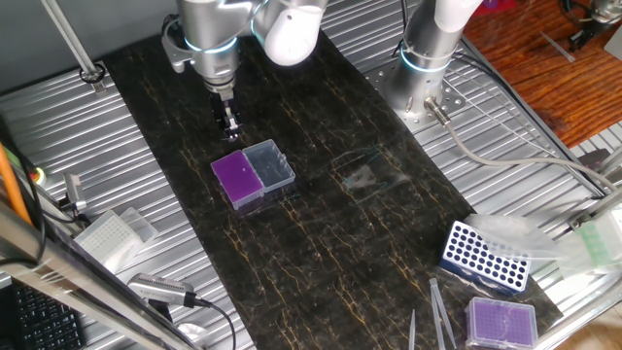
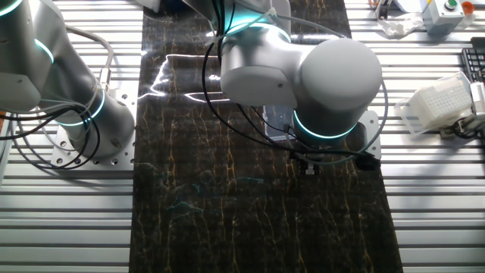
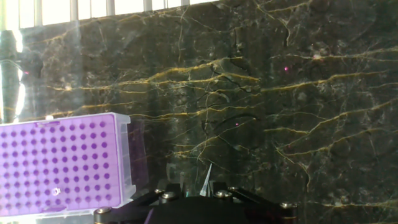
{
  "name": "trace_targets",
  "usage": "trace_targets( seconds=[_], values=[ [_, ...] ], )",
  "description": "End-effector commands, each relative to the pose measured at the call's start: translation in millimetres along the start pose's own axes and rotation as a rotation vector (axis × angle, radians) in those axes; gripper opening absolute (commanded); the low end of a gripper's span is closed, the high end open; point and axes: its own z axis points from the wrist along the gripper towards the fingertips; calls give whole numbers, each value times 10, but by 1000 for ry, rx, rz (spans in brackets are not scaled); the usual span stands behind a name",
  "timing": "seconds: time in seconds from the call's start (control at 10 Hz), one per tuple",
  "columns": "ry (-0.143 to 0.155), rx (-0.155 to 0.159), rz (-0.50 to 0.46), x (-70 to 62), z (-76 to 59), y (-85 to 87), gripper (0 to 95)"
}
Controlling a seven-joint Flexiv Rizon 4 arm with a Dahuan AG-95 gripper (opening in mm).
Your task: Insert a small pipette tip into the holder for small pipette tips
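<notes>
The small pipette tip (image 3: 206, 178) stands pinched in the nearly closed tool (image 3: 205, 190), point away from the hand, over bare dark surface (image 1: 321, 243). The holder for small pipette tips (image 1: 238, 178) sits just beside and below the tool, its clear lid (image 1: 270, 163) folded open to one side.

The tip is off to one side of the purple grid, not over a hole; lowering from here would likely jam it against the surface, or against the holder's rim if the sideways shift falls short.

Most of the grid's holes look empty; one near its lower edge shows something pale. Well apart sit a blue rack (image 1: 485, 257), its round holes seemingly empty, and a paler purple box (image 1: 501, 321).
</notes>
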Motion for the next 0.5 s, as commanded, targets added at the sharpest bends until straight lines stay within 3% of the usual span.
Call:
trace_targets(
  seconds=[0.1,0.5],
  values=[
    [1,0,9,-7,12,-4,190],
    [6,-2,29,-5,65,-26,190]
  ],
)
